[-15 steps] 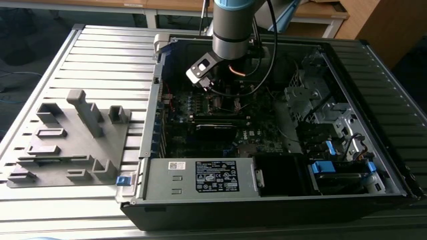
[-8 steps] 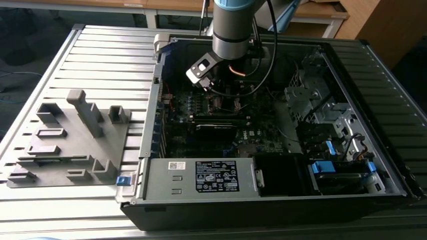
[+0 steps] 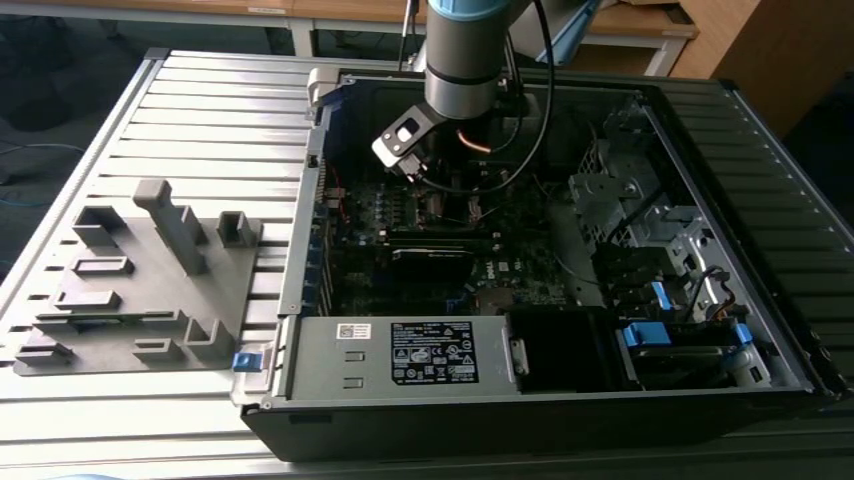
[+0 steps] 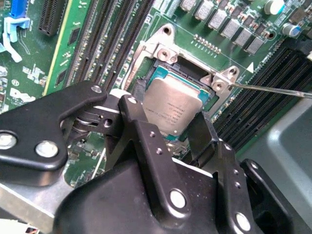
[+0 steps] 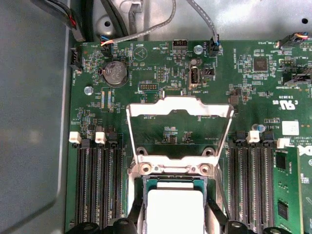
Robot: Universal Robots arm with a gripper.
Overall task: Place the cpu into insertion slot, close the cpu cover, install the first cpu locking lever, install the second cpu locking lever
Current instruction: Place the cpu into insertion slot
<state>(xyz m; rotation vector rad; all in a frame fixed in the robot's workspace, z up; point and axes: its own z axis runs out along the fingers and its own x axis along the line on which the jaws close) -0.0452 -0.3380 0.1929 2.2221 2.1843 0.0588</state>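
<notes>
Cpu (image 4: 173, 107) pinched over the open socket (image 4: 163, 52), cpu cover (image 5: 214, 108) raised.
The tool (image 4: 165, 117) grips the cpu by opposite edges and holds it square over the socket, mid-motherboard (image 5: 146, 63). Seating cannot be judged. The cover is swung up, evidently to keep the socket clear, and one locking lever (image 4: 273, 90) lies released beside it.

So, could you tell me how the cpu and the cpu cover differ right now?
The cpu is a solid plate; the cpu cover is an open frame with a large square opening. The cpu lies over the socket; the cpu cover is swung back off it. Both are silvery metal.
</notes>
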